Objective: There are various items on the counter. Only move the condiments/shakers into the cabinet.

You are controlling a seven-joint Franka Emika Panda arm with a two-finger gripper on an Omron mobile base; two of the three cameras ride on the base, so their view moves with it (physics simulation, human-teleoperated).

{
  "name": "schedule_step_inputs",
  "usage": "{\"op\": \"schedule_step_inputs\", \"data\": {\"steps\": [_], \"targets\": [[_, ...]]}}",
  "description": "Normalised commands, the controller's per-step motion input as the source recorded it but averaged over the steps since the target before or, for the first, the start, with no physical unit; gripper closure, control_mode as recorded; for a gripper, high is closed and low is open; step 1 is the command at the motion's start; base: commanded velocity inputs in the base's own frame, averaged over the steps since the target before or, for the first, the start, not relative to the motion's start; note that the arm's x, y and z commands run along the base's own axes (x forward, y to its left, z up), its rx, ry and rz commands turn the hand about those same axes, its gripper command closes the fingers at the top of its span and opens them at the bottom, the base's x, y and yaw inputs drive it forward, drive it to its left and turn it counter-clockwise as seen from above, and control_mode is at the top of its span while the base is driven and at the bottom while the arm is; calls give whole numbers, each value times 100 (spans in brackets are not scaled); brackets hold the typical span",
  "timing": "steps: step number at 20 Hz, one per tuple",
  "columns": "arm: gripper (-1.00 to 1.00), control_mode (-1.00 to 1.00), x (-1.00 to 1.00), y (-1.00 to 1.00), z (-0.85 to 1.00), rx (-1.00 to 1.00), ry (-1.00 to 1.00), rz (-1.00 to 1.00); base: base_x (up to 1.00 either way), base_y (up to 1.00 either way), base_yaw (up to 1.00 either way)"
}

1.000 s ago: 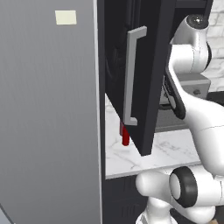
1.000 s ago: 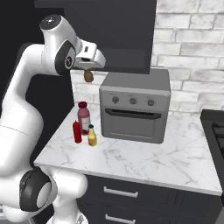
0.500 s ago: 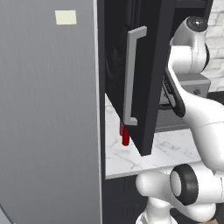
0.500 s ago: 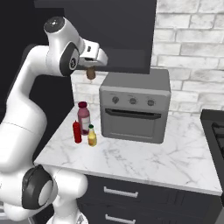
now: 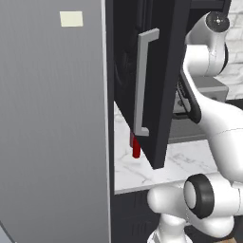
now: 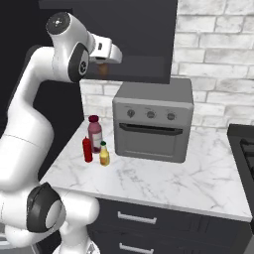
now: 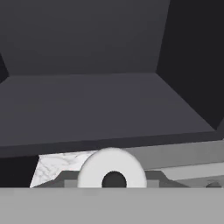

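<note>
cabinet [image 7: 109,109] shelf bare ahead | end effector [image 6: 101,67] clamped on brown shaker [image 6: 102,70] at shelf edge

bottles [image 6: 95,144]: on counter [image 6: 163,181], left of oven [image 6: 151,120]
cabinet [image 6: 134,39]: above oven, door [image 5: 152,80] open

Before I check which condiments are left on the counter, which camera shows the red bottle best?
The right base view: the red bottle stands whole and upright on the counter, beside two other bottles. The left base view gives a red sliver below the cabinet door.
</note>
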Motion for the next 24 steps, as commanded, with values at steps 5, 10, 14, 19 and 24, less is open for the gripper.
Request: {"op": "schedule_step_inputs", "data": {"steps": [5, 10, 14, 19, 24], "targets": [[100, -100, 1, 0, 6, 0, -4, 0, 0, 0, 0], [100, -100, 10, 0, 0, 0, 0, 0, 0, 0, 0], [100, -100, 18, 0, 0, 0, 0, 0, 0, 0, 0], [100, -100, 30, 0, 0, 0, 0, 0, 0, 0, 0], [100, -100, 40, 0, 0, 0, 0, 0, 0, 0, 0]]}}
